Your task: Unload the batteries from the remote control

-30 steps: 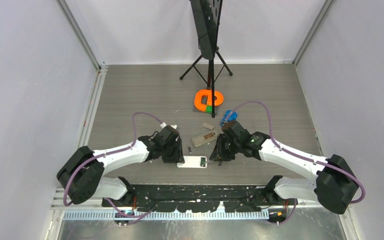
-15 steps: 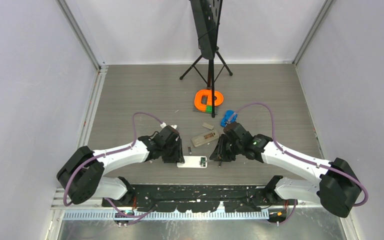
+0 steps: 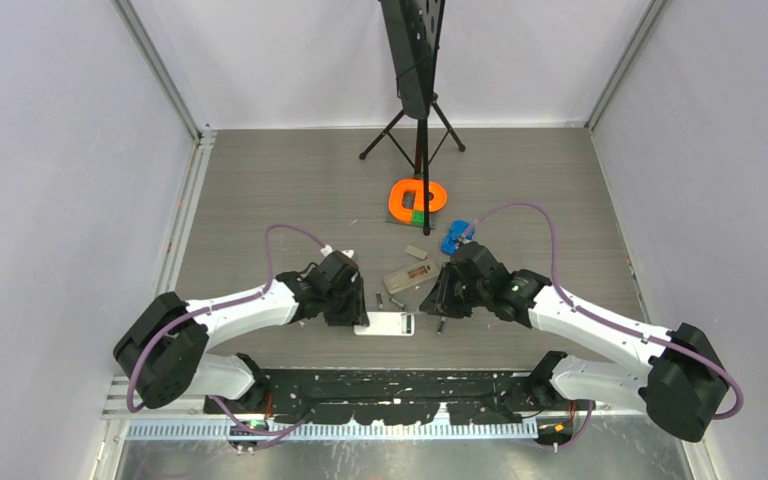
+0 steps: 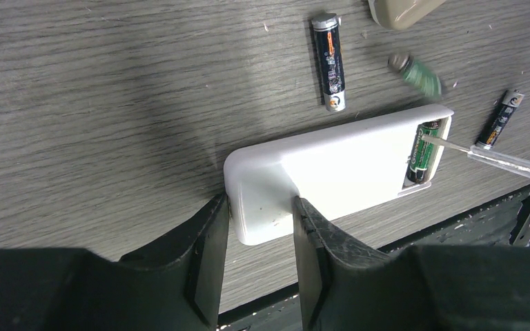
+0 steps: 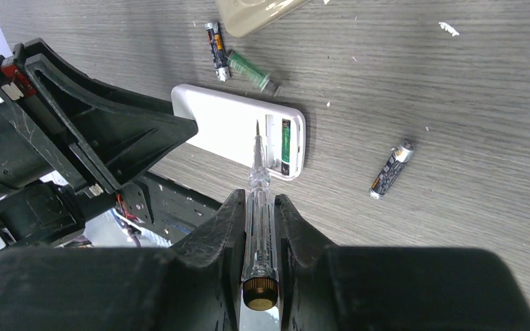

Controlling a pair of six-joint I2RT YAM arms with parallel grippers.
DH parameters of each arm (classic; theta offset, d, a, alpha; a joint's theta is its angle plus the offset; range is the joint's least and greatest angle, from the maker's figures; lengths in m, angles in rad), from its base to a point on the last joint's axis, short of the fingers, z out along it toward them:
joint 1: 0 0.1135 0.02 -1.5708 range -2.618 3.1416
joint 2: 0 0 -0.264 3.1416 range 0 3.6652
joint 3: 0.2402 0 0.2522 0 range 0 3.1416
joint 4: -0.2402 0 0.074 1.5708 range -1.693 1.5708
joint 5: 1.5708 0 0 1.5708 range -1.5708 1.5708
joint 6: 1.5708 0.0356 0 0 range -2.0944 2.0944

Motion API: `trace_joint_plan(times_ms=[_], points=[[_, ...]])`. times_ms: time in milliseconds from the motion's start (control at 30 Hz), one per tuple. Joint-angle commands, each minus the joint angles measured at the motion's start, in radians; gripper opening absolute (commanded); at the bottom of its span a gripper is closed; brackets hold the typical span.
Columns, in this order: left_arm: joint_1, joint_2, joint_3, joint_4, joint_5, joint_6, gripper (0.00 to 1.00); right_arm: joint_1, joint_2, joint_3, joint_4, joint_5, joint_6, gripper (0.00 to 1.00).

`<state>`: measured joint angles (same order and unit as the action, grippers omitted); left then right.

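Observation:
The white remote [image 3: 384, 324] lies on the table with its battery bay open. My left gripper [image 4: 261, 207] is shut on its closed end [image 4: 269, 200]. One green battery [image 4: 424, 153] sits in the bay, and the slot beside it is empty. A second green battery [image 4: 419, 74], blurred, is on the table just beyond the remote. Two black batteries [image 4: 330, 62] [image 4: 500, 118] lie loose nearby. My right gripper [image 5: 259, 200] is shut on a clear-handled stick tool [image 5: 257, 172]. Its metal tip [image 5: 257, 126] is over the open bay [image 5: 276, 141].
A beige remote [image 3: 409, 275] lies just beyond the white one, with a small beige cover [image 3: 416, 251] behind it. An orange ring [image 3: 418, 198], a blue object [image 3: 454, 236] and a black tripod stand [image 3: 420, 130] are farther back. The black base frame [image 3: 400, 385] runs along the near edge.
A green battery has come out of the remote's bay and now lies on the table beyond it. The right gripper has drawn back slightly with the tool. The left gripper has not moved.

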<state>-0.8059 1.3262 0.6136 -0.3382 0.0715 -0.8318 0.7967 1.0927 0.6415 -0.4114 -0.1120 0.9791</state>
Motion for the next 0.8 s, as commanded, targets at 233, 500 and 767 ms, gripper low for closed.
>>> trace_joint_plan(times_ms=[233,500,767], points=[[-0.016,0.012,-0.02,0.007,-0.022,0.01,0.39,0.002,0.021,0.024,0.087,0.031,0.008,0.0],[-0.016,0.013,-0.016,0.012,-0.018,0.016,0.45,0.001,-0.032,0.088,-0.076,0.082,-0.078,0.0],[-0.016,0.015,-0.012,0.024,-0.01,0.02,0.47,0.001,-0.042,0.152,-0.217,0.065,-0.17,0.0]])
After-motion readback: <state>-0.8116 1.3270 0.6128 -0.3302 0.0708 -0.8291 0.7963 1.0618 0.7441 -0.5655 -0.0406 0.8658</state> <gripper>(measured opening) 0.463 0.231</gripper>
